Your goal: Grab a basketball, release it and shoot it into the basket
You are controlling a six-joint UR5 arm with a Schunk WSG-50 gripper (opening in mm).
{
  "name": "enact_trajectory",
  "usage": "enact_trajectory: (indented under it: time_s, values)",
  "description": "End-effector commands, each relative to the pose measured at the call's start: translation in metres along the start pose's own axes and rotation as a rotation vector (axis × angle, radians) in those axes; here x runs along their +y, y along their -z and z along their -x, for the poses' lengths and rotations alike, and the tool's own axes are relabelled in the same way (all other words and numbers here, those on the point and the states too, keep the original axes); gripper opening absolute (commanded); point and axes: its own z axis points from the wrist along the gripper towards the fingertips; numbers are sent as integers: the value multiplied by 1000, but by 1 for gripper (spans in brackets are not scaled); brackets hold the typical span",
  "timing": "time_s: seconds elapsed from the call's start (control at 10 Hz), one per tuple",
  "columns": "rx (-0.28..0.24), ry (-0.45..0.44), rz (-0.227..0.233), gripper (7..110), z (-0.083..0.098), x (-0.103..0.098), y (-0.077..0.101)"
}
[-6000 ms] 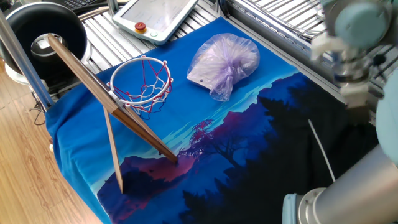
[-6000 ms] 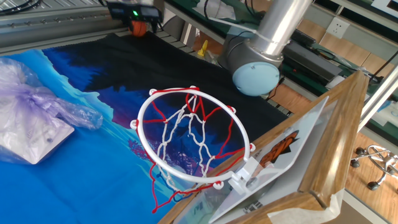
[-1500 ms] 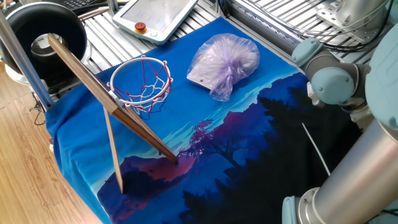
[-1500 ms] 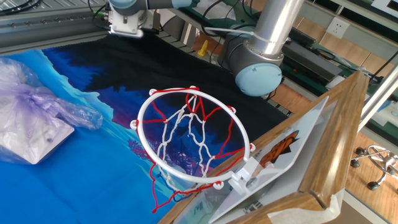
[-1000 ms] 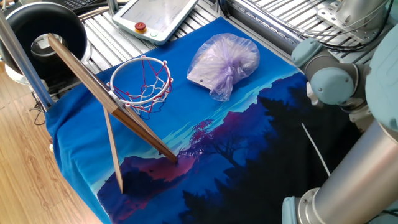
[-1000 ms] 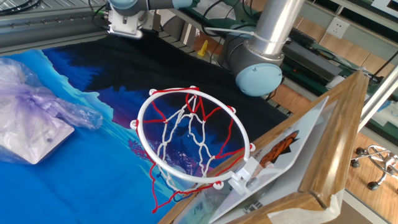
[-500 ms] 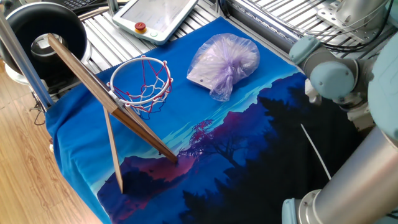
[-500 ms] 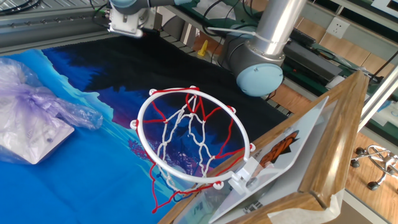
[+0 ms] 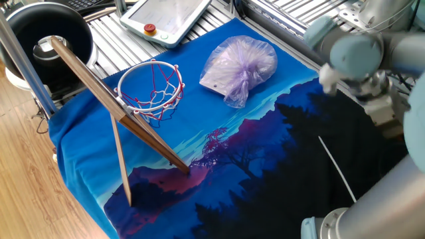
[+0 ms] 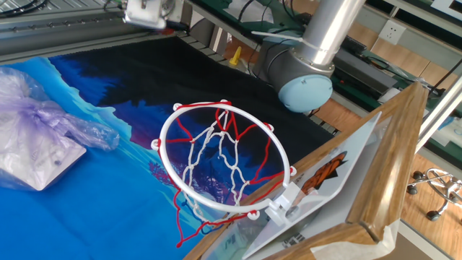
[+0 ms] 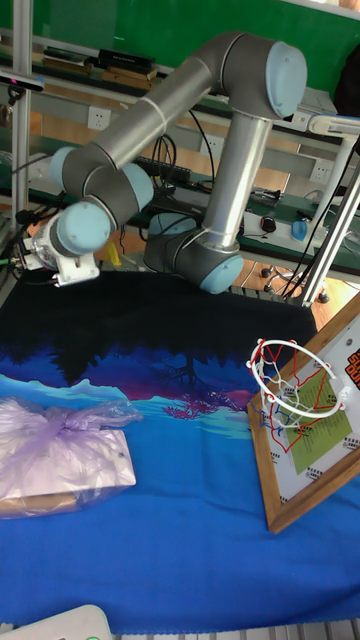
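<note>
Step in hand, by judgement: carry phase after pickup, though no ball visible in any view. Gripper (image 10: 148, 14) raised above the dark end of the cloth (image 9: 219, 153), well apart from the hoop (image 10: 220, 155); jaw state cannot be told, possible hold on the ball unconfirmed. Next move calls for travel toward the hoop on its wooden backboard (image 9: 99, 89), then alignment above the rim before release. No readable brand or writing; backboard graphic (image 10: 328, 173) illegible. Plastic bag (image 9: 239, 66) clear of the route.

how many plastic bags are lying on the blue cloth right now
1. The lilac plastic bag lies on the cloth's light-blue part, apart from the hoop. The arm hides some cloth, so another could be out of sight.
</note>
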Motion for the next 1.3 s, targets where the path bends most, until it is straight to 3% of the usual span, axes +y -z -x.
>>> enact_trajectory:
  time_s: [0.0,0.1,0.2,0.4,0.6,0.7,0.8,0.9,1.0,1.2]
  values:
    - [-390,66,93,7,80,18,56]
    - [-516,75,100,7,109,18,74]
    - [-586,79,124,7,124,23,87]
    - [-593,72,125,7,118,22,88]
    - [-521,3,122,7,92,25,74]
    - [-516,-29,102,7,87,21,71]
    - [-548,-58,72,7,89,15,72]
    - [-634,-64,21,7,103,5,82]
    - [-649,-89,10,7,105,0,84]
    - [-667,-57,-47,7,109,-10,87]
